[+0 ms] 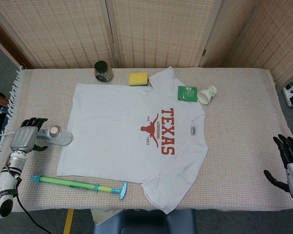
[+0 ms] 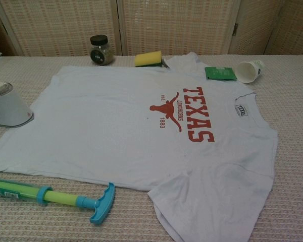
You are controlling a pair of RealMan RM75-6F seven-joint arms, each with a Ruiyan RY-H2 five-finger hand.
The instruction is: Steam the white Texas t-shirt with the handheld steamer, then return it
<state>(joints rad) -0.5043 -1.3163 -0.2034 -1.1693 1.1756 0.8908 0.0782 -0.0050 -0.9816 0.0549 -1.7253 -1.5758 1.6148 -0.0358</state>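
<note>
One white t-shirt (image 1: 132, 134) lies flat on the table (image 1: 244, 122), printed in red "TEXAS LONGHORNS", "est. 1883", with a neck tag reading "TEXAS". One handheld steamer (image 1: 56, 135) lies just off its left edge. The left hand (image 1: 25, 137) is moving above the steamer's handle; its fingers have not closed round it. The right hand (image 1: 292, 163) hangs off the table's right edge, fingers spread, holding nothing. Also there: one jar (image 1: 103, 70), one yellow sponge (image 1: 138, 78), one green packet (image 1: 187, 92), one tipped paper cup (image 1: 207, 94), one green-and-blue pump toy (image 1: 78, 185).
</note>
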